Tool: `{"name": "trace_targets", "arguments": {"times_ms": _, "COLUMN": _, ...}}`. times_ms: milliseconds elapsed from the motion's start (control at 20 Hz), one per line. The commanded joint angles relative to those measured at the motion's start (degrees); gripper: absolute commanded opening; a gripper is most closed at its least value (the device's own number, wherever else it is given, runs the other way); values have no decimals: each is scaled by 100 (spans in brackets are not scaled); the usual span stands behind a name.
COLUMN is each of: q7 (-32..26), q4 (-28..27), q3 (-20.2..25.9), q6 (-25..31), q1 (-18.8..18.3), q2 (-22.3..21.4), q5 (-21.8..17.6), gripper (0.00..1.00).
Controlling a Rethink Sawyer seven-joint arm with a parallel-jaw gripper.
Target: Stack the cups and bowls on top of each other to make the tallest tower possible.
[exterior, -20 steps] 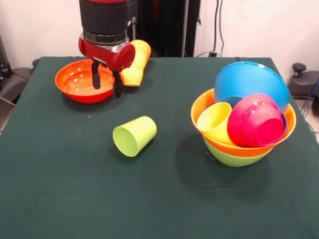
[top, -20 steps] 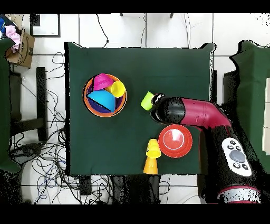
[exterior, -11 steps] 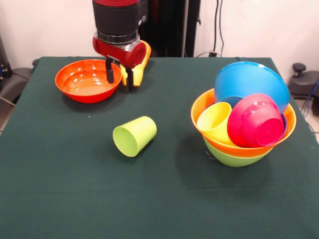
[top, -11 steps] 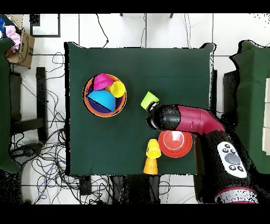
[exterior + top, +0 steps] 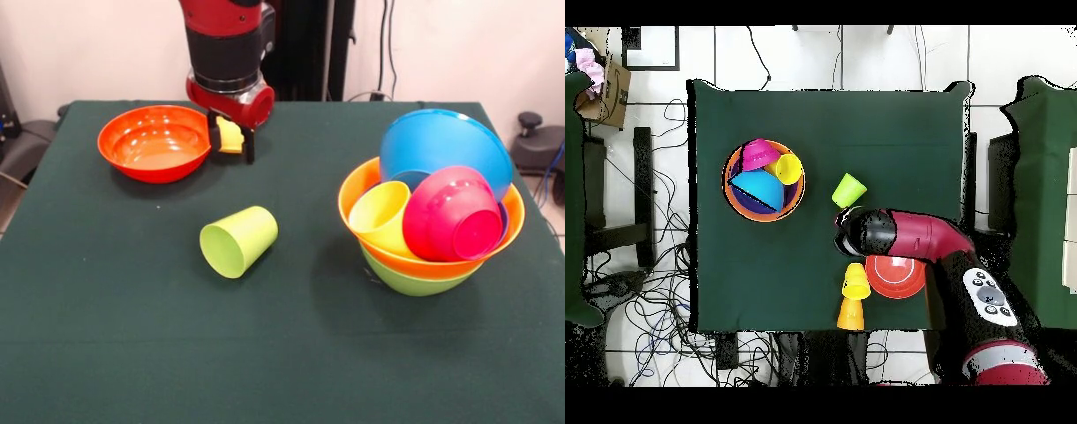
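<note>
Three pieces lie loose: the lime cup [image 5: 238, 240] tipped mid-tabletop, the red-orange bowl [image 5: 155, 141] far left, the yellow-orange cups [image 5: 230, 135] behind the gripper's [image 5: 231, 141] open, empty fingers; the tower [image 5: 431, 212] sits jumbled right.

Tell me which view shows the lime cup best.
The front view: the lime cup lies on its side, alone on the table, its open mouth facing the camera. The overhead view shows it only as a small shape beside the arm.
</note>
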Motion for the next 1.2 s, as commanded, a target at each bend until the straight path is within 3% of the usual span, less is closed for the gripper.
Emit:
{"name": "trace_targets", "arguments": {"times_ms": 50, "q7": 243, "q4": 118, "q3": -99, "q6": -283, "q1": 198, "q2": 250, "q5": -237, "gripper": 100}}
{"name": "trace_targets", "arguments": {"times_ms": 250, "q7": 143, "q4": 176, "q3": -136, "q6": -263, "q1": 143, "q2": 173, "q5": -241, "gripper": 100}}
{"name": "trace_targets", "arguments": {"times_ms": 800, "q7": -282, "q4": 569, "q3": 172, "q6": 489, "q1": -193, "q2": -752, "q5": 160, "gripper": 100}}
{"name": "trace_targets", "arguments": {"times_ms": 1200, "q7": -335, "q4": 495, "q3": 175, "q6": 577, "q1": -273, "q2": -730, "q5": 86, "gripper": 100}}
